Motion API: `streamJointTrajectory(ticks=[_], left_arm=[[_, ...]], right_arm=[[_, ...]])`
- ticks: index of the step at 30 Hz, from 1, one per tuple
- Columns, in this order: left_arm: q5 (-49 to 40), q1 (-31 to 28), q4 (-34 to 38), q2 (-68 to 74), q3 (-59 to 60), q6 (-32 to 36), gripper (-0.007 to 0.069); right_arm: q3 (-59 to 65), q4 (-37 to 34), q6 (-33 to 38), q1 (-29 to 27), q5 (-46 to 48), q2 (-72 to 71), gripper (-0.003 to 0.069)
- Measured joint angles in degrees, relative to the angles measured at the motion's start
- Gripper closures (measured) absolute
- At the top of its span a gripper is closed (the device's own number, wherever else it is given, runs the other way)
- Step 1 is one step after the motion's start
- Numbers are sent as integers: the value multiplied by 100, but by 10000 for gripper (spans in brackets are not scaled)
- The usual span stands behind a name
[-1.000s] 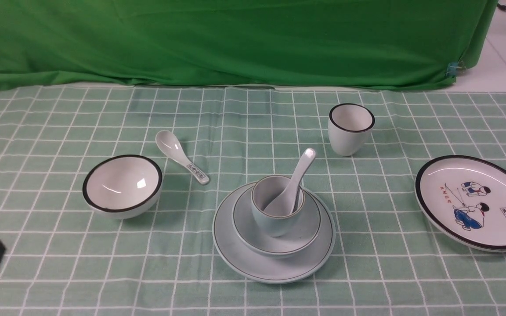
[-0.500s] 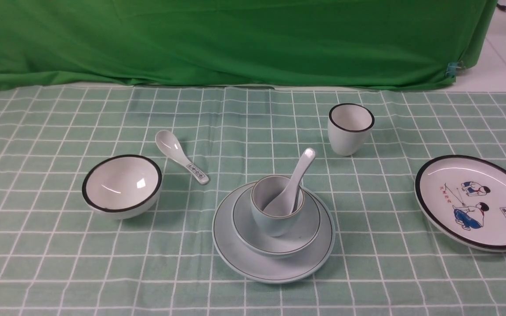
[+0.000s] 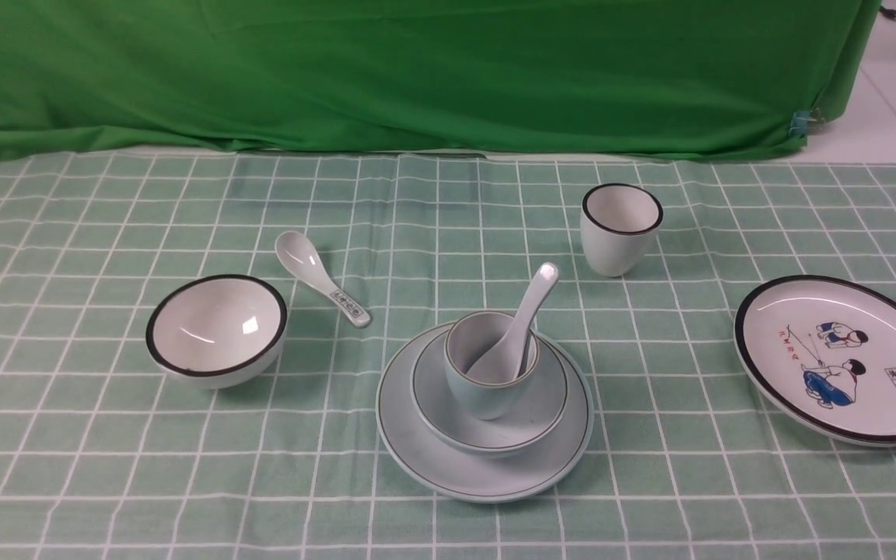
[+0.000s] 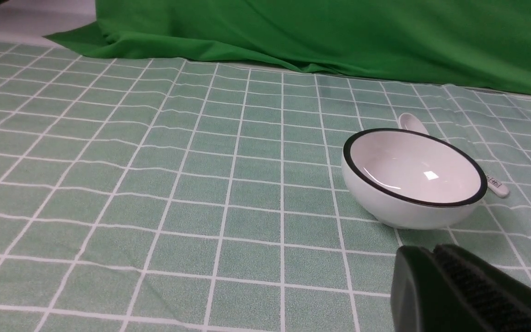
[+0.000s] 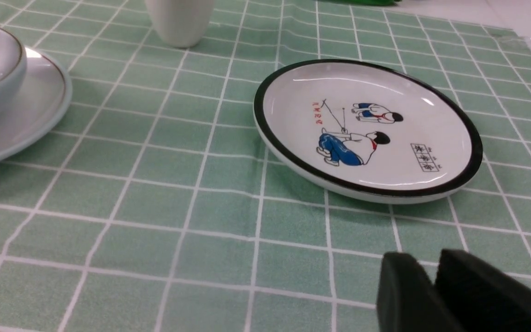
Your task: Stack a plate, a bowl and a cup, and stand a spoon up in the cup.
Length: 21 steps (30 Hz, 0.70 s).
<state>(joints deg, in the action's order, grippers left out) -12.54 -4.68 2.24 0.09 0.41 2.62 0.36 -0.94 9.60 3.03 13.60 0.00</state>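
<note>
Meanwhile the left pincer (image 4: 436,258) has withdrawn; the stack unchanged.

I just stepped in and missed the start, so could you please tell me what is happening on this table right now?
Nothing is being handled right now. The pale plate carries the shallow bowl, the cup sits in that bowl, and the plain spoon leans inside the cup, so the stack looks finished. The left tool is shut and empty, low near the black-rimmed bowl. The right tool holds nothing, by the cartoon plate.
</note>
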Motion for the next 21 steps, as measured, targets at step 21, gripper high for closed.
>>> streamJointTrajectory(ticks=[21], left_arm=[[-17, 0, 0, 0, 0, 45, 612]], right_arm=[[0, 0, 0, 0, 6, 0, 462]])
